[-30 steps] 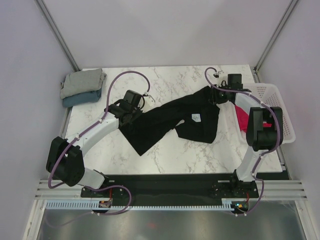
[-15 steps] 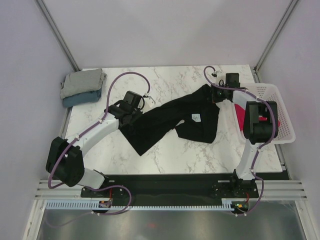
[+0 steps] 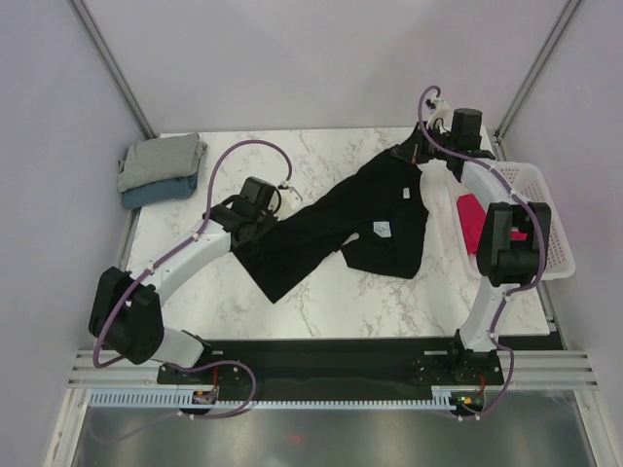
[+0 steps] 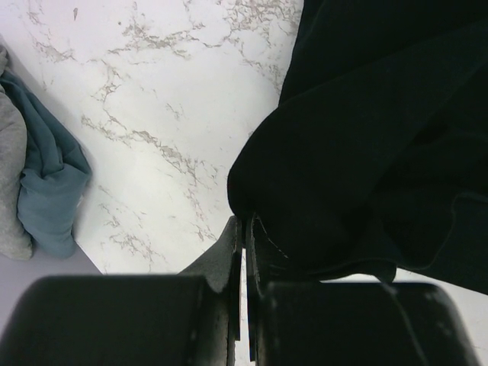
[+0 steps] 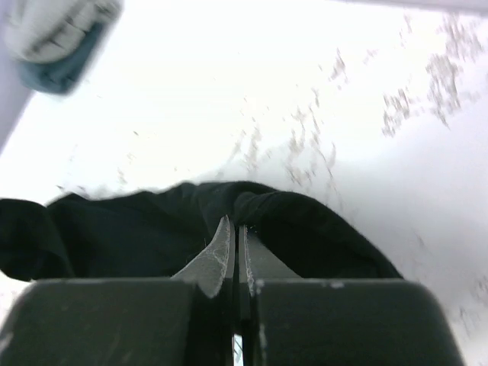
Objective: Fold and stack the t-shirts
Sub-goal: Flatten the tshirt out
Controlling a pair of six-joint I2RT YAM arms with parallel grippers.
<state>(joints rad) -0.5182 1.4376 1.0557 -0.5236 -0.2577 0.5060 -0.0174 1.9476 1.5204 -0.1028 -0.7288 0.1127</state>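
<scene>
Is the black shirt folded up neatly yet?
Not folded. The black cloth t-shirt lies stretched out and bunched in a long diagonal across the white marble table.

My white, grey-veined table [image 3: 321, 161] and what rests on it.
A black t-shirt [image 3: 321, 233] sprawls in a crumpled diagonal band across the middle of my tabletop, from left of centre up toward the far right corner, with its small white tag [image 3: 381, 230] facing up. At the far left corner a folded dusty blue t-shirt [image 3: 156, 192] lies on the marble, with a folded grey t-shirt [image 3: 161, 161] stacked on it, well apart from the black one. A white mesh basket [image 3: 521, 167] sits at the right edge; I cannot tell how far it rests on the top.
</scene>
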